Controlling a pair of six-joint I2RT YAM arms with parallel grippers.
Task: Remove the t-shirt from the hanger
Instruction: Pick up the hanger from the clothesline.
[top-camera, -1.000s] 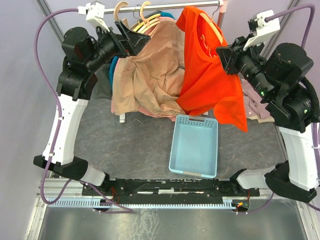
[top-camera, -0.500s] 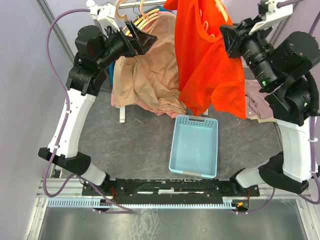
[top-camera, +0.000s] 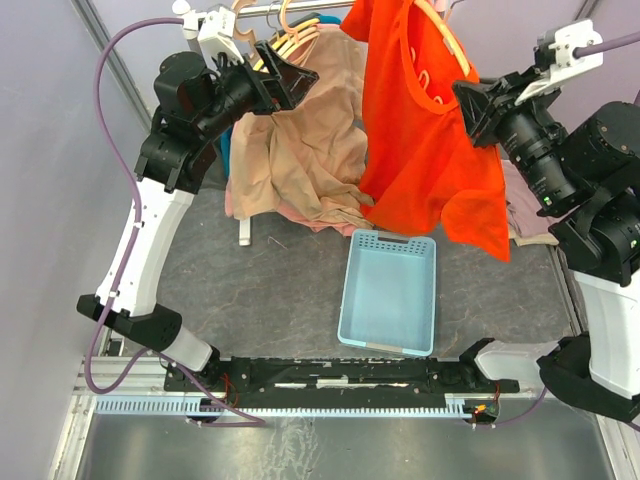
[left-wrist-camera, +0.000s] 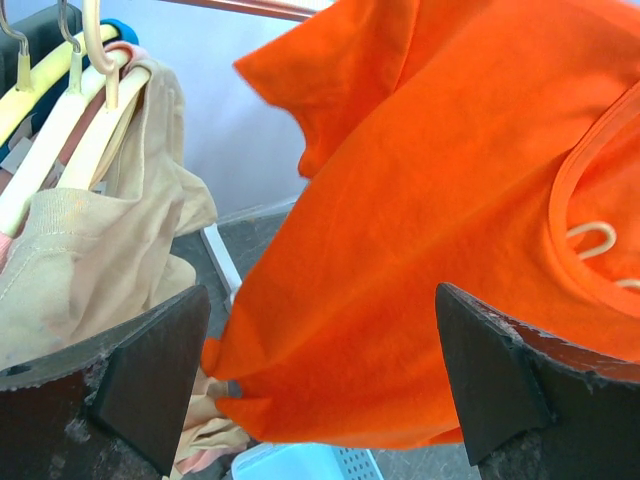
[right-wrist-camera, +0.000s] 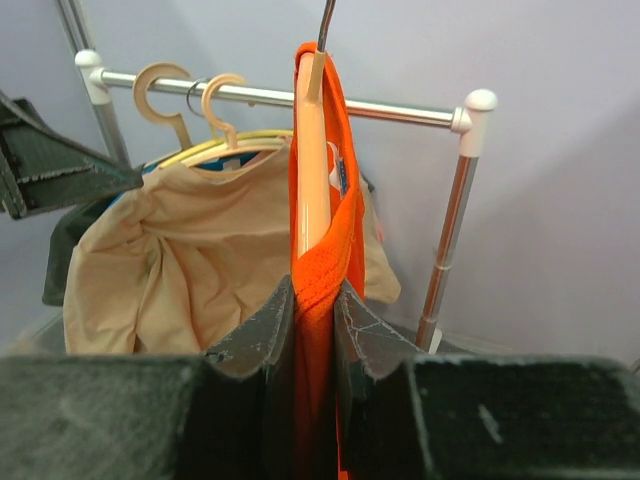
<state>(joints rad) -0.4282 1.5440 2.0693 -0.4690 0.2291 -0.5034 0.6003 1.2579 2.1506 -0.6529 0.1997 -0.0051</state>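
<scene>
**As the orange tee hangs on its hanger, the right end effector has it pinched**

While the left arm waits with its jaws spread, all the contact is on the right side. The right end effector (right-wrist-camera: 312, 300) is closed down narrow, its two fingers (right-wrist-camera: 262, 330) squeezing a fold of the orange t-shirt (top-camera: 420, 150) just under the pale hanger (right-wrist-camera: 311, 150). In the right wrist view the hanger is edge-on, the shirt draped over it, and its metal hook runs out of the top of the picture in front of the rail (right-wrist-camera: 400, 108).

Over to the left end effector (left-wrist-camera: 320, 370): wide apart, gripping nothing, with the orange cloth filling the view beyond its fingers (left-wrist-camera: 150, 370).

From above, the shirt hangs at the far side of the table (top-camera: 270, 290), right of the beige garments (top-camera: 300, 150) bunched on their own hangers. Its lower edge dangles near the far right corner of the light blue basket (top-camera: 390, 290), which sits on the table between the two arms.
</scene>
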